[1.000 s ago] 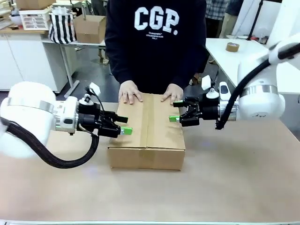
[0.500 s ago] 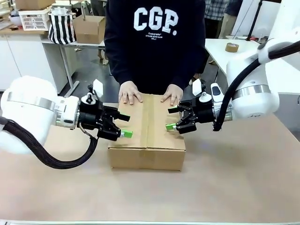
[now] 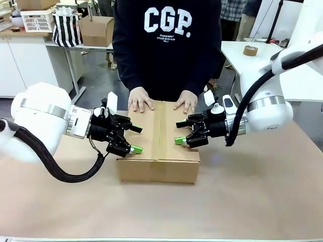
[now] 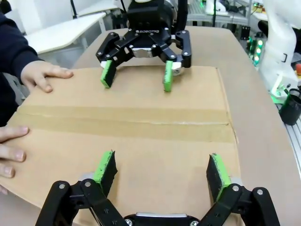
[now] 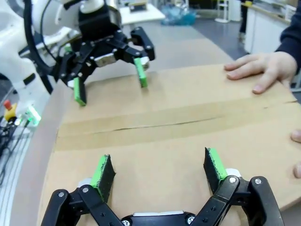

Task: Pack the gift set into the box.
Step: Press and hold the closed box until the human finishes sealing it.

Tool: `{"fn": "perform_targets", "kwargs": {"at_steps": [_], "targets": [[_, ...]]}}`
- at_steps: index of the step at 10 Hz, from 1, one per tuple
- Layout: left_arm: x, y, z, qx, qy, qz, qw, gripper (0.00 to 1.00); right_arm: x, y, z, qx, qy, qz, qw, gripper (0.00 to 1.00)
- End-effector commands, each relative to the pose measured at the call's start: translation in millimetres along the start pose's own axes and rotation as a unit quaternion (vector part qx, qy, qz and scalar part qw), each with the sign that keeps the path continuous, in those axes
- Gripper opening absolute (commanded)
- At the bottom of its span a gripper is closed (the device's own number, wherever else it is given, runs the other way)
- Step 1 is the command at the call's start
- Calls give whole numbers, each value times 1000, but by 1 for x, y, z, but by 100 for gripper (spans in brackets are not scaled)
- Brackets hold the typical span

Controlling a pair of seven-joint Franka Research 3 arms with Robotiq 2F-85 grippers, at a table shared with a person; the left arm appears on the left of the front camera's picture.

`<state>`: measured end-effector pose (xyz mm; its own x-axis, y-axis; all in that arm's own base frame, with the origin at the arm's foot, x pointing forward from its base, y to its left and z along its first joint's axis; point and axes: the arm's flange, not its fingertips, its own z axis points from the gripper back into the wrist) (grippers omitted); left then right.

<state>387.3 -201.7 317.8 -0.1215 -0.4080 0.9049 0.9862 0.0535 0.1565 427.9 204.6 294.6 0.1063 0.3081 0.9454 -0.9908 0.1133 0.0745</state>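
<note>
Left gripper (image 3: 136, 139): jaws spread, empty, over the left edge of the box (image 3: 159, 133). Box: flaps closed, centred on the table (image 3: 252, 191); a person's first hand (image 3: 140, 100) and second hand (image 3: 185, 101) flat on its far edge. Right gripper (image 3: 179, 132): jaws spread, empty, over the right edge.

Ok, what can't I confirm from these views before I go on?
- Inside of the box: every view, the shut flaps hide it, so its contents are unknown.
- Whether the left gripper and right gripper touch the cardboard: front view, angle too flat.
- Box's far edge: front view, partly under the person's hands.
</note>
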Motion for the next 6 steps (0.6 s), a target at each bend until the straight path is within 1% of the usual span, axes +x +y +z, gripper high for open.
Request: {"fn": "perform_targets", "kwargs": {"at_steps": [1,2,3,4,6], "targets": [[-15,4,-4,24,0,7,1000,100,-5,-6,-6,55,13,-21,998,100],[-18,7,-4,21,-6,19,1000,100,-7,-7,-7,60,21,-27,998,100],[-21,8,-5,11,-15,30,999,100,-10,-7,-8,58,40,-31,997,100],[-23,9,-9,4,-9,33,999,100,-11,-7,-9,60,41,-29,997,100],[-23,6,-14,-25,-8,31,999,100,-13,-10,-9,36,58,-19,998,100]]}}
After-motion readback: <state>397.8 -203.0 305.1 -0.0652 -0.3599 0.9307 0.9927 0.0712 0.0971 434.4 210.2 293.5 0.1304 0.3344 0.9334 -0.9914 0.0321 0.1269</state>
